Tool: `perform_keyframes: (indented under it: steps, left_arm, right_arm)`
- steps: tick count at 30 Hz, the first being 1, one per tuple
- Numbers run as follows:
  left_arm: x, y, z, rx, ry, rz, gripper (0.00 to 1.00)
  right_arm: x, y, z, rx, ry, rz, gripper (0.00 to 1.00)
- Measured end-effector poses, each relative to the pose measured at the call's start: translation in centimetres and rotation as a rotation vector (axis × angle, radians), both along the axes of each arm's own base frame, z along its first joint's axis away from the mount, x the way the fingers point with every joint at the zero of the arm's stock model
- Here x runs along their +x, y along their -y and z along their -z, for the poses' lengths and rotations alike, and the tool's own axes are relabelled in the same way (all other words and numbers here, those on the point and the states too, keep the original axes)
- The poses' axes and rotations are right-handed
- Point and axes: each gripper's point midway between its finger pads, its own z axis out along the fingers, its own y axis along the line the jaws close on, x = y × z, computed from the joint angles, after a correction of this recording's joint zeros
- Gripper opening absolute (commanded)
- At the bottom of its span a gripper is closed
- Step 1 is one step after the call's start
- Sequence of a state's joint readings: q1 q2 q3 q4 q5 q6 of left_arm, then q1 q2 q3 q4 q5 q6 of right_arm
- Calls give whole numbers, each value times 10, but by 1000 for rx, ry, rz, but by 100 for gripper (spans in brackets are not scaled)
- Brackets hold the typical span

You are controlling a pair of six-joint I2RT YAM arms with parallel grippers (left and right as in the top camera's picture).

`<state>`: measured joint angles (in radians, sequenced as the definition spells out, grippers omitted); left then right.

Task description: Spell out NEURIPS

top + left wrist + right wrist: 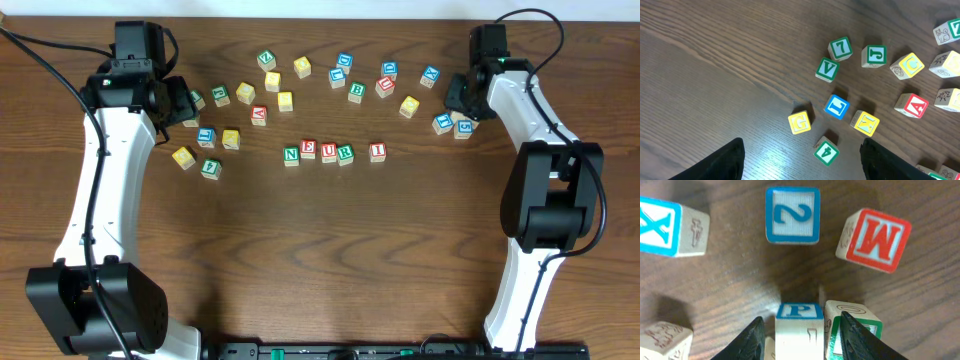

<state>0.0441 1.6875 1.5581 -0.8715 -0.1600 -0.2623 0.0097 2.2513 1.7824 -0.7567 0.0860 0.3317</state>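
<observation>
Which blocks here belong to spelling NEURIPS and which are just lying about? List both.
For the job: the row N, E, U, R, I; the blue P between the right hand fingers.
Lying about: red M, blue 2, blue X, green V, green 7, yellow G.

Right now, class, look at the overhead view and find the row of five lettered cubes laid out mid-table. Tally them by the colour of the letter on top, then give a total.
Green: 2 (N cube, R cube)
Red: 3 (E cube, U cube, I cube)
Blue: 0
Total: 5
</observation>
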Motion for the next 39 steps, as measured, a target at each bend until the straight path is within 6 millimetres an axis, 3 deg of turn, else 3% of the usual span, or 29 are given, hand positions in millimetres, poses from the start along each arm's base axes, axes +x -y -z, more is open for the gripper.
perform_keyframes:
  steps: [5,14,22,29,39]
  left_arm:
    - [0,0,0,0,0,0,73]
    - [0,0,0,0,0,0,73]
    - [0,0,0,0,0,0,73]
    - [0,0,0,0,0,0,73]
    - [0,0,0,0,0,0,73]
  right_arm:
    - [-9,3,1,-22,-43,-13,60]
    - [-12,4,1,-35,-55,-21,68]
    - [-17,5,-1,-33,-111,-21,68]
    - [-1,2,-17,-23,-67,-23,67]
    - [15,2,-20,-14,2,0,54]
